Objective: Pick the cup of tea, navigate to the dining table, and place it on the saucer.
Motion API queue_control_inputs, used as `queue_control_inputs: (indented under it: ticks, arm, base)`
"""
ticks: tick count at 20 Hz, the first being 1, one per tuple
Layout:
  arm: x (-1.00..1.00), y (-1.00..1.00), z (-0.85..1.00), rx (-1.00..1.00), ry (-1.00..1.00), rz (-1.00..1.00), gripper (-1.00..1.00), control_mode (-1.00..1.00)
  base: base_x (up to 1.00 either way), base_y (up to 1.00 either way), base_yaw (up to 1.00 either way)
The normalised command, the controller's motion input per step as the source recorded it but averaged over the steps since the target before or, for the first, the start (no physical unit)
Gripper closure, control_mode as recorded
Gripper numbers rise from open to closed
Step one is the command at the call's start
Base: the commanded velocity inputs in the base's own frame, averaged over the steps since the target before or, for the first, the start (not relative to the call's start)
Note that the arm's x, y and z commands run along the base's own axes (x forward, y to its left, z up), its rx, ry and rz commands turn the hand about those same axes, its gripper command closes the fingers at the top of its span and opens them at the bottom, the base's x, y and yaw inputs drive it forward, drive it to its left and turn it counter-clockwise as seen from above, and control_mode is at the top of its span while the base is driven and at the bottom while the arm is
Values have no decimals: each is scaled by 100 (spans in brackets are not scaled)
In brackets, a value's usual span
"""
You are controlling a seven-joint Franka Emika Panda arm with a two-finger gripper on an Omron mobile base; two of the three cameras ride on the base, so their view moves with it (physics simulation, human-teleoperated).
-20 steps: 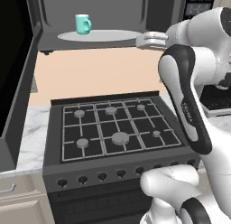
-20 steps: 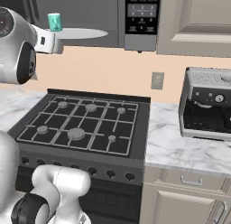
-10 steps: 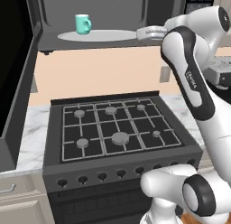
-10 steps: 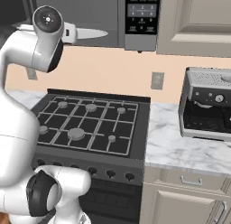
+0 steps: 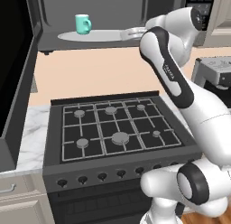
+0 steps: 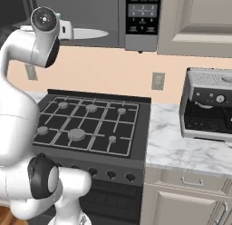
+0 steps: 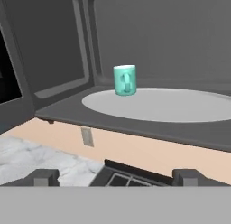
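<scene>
The white arm rises from the base in front of the stove (image 5: 115,133), bends at a high elbow and reaches back up toward the open microwave (image 7: 158,47), with its wrist level at the front edge of the cavity. In the left base view the end of the hand sits at the right rim of the white turntable plate (image 5: 97,35), well apart from the cup of tea (image 5: 82,24).

The hand view looks straight into the microwave: the fingers (image 7: 44,177) stand wide, one tip at each lower corner, with nothing between them. The cup of tea stands upright on the far left part of the turntable plate, its long axis vertical and its handle turned toward the camera, so the loop reads as a slot on the front face. In the left base view the same handle points right, toward the hand.

The right base view shows the microwave's keypad (image 6: 142,13), a wall outlet (image 6: 157,80), and a coffee machine (image 6: 208,104) on the marble table (image 6: 181,149) right of the stove. There the arm's wrist joint covers most of the cup.
</scene>
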Motion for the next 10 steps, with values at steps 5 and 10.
queue_control_inputs:
  ticks: [5,10]
  arm:
    - [36,19,8,-7,6,0,-100,-100]
    - [32,31,6,-13,4,-3,-100,-100]
  base:
    - [0,0,0]
    - [0,0,0]
